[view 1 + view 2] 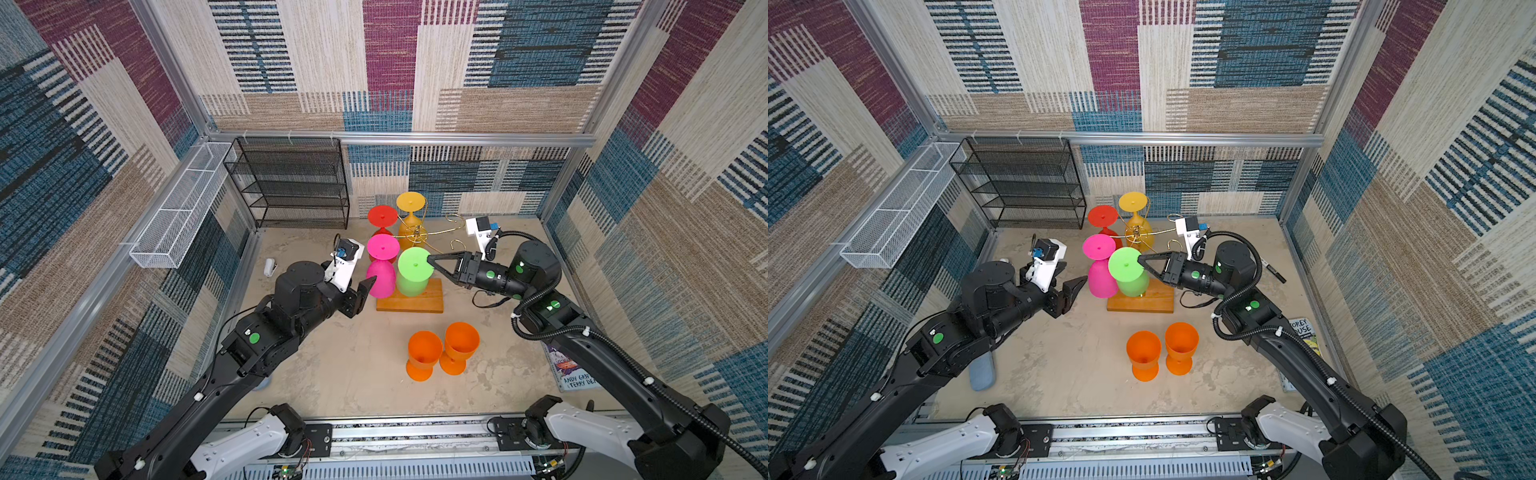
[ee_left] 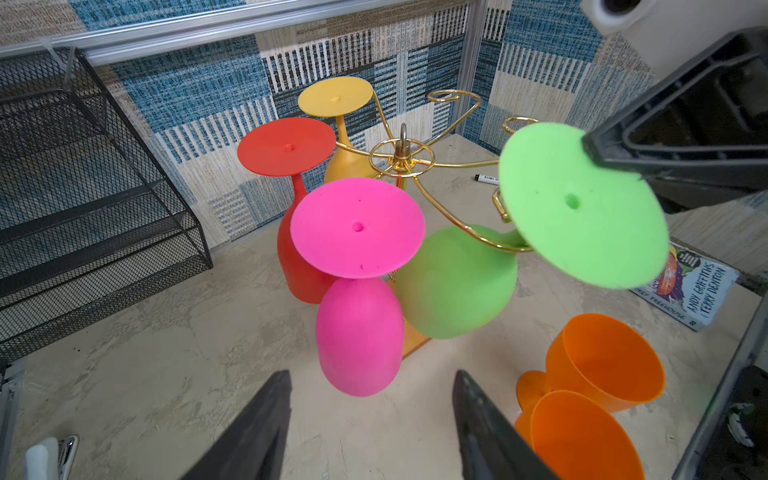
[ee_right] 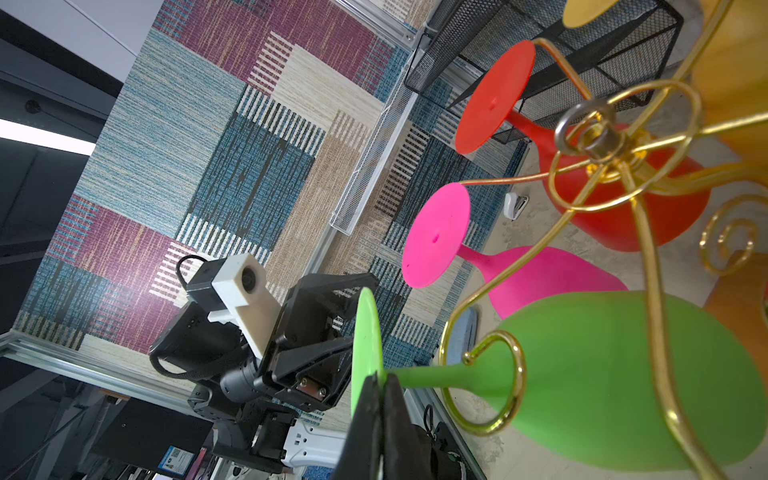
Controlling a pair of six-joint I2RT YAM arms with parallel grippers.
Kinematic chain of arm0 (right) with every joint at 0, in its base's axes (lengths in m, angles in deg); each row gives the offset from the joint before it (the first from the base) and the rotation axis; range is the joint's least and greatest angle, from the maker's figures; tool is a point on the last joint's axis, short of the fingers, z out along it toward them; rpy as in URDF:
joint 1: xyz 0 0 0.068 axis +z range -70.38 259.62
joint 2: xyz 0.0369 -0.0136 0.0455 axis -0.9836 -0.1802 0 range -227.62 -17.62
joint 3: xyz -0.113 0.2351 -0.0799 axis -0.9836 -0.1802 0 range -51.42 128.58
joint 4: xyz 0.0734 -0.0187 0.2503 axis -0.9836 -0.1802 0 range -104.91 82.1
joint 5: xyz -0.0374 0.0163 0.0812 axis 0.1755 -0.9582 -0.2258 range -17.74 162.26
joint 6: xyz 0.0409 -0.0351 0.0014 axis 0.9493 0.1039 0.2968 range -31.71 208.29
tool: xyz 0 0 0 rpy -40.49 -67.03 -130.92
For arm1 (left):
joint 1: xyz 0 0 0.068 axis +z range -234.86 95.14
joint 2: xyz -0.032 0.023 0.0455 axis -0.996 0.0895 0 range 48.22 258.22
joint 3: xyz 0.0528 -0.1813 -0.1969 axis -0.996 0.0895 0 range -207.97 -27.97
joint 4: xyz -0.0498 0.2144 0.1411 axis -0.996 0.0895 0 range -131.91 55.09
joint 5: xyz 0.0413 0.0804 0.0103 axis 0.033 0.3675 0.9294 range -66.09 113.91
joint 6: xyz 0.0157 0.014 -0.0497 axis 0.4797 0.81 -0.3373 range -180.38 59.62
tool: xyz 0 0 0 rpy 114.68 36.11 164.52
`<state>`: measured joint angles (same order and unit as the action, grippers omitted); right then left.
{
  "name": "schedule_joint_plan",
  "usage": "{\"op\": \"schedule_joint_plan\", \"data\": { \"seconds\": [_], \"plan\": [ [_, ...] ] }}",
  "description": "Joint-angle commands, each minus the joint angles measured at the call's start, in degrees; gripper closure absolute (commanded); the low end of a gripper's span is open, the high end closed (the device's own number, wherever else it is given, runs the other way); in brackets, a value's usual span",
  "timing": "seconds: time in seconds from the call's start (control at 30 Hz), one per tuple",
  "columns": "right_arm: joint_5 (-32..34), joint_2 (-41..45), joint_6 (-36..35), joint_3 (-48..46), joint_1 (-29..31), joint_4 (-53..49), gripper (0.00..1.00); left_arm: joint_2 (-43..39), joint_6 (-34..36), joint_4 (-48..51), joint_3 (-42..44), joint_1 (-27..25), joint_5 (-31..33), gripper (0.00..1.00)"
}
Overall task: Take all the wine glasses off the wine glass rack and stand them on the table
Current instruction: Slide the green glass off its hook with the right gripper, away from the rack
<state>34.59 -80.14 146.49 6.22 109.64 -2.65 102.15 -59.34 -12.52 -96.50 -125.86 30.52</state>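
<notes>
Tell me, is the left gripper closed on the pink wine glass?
No, in the left wrist view the left gripper stands open, and neither finger presses the pink wine glass hanging on the wine glass rack.

the book (image 2: 688, 287) cover reads "andy griffiths & terry denton" (also "treehouse").

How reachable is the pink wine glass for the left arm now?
Likely yes: the open left hand faces the pink wine glass bowl with nothing between. The green wine glass, pinched by the right hand, hangs beside it.
</notes>
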Motion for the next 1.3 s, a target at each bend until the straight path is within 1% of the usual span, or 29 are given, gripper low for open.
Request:
{"op": "schedule_joint_plan", "data": {
  "seconds": [0.0,0.3,0.6,0.9,1.27],
  "plan": [
    [0.22,-0.57,-0.11,0.38,0.56,2.13,1.00,-0.23,-1.39,-0.82,0.23,0.20,-1.09,0.36],
    [2.39,-2.84,-1.54,2.76,0.58,1.53,1.00,-0.66,-1.39,-0.78,0.42,0.30,-1.34,0.36],
    [5.53,-3.57,-4.13,5.69,0.40,-2.11,1.00,-0.67,-1.39,-0.57,0.50,0.39,-1.91,0.36],
    [6.86,-1.78,-4.63,5.51,-1.56,-4.29,1.00,-0.62,-1.39,-0.54,0.43,0.40,-2.26,0.36],
    [6.02,2.23,-3.63,2.66,-3.76,-5.04,1.00,-0.41,-1.30,-0.47,0.49,0.48,-2.31,0.36]
  ]
}}
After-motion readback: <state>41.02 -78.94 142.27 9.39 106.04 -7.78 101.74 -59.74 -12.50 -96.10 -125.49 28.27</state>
